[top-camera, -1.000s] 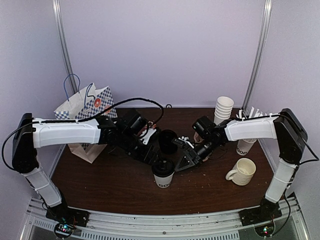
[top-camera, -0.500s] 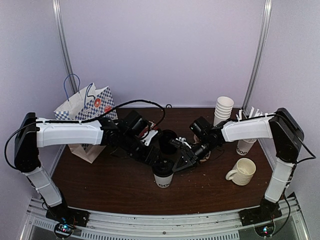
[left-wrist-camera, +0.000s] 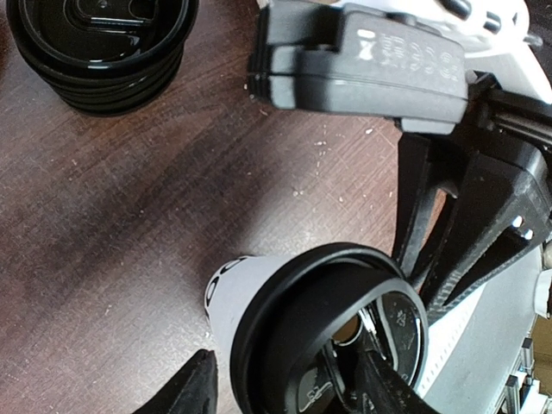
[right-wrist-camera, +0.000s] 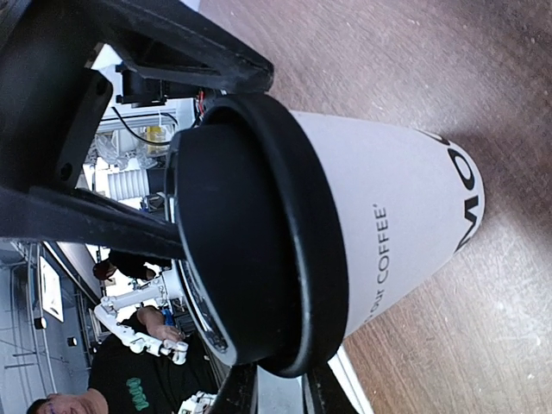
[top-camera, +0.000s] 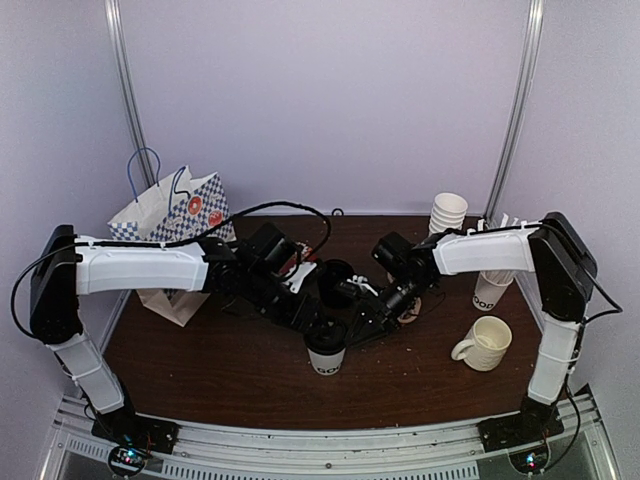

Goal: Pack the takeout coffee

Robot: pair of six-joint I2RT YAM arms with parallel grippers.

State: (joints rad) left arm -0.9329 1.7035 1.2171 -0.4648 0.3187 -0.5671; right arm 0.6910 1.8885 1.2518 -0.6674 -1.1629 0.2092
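Note:
A white "GOOD" cup with a black dome lid stands at mid-table, also in the left wrist view and right wrist view. My left gripper is open over it: one finger outside the cup wall, the other over the lid top. My right gripper comes from the right, its narrow jaws slightly open at the lid's rim. A second "GOOD" cup stands right, its top hidden by the arm. The carrier is hidden, bar a brown patch under the right wrist.
A stack of black lids sits just behind the cup, also in the left wrist view. Lidless white cups stand back right, a cream mug front right, a patterned paper bag back left.
My right gripper has narrowed its jaws until its fingertips meet the lid's rim. My left gripper has edged closer over the lid. The cup has stayed put.

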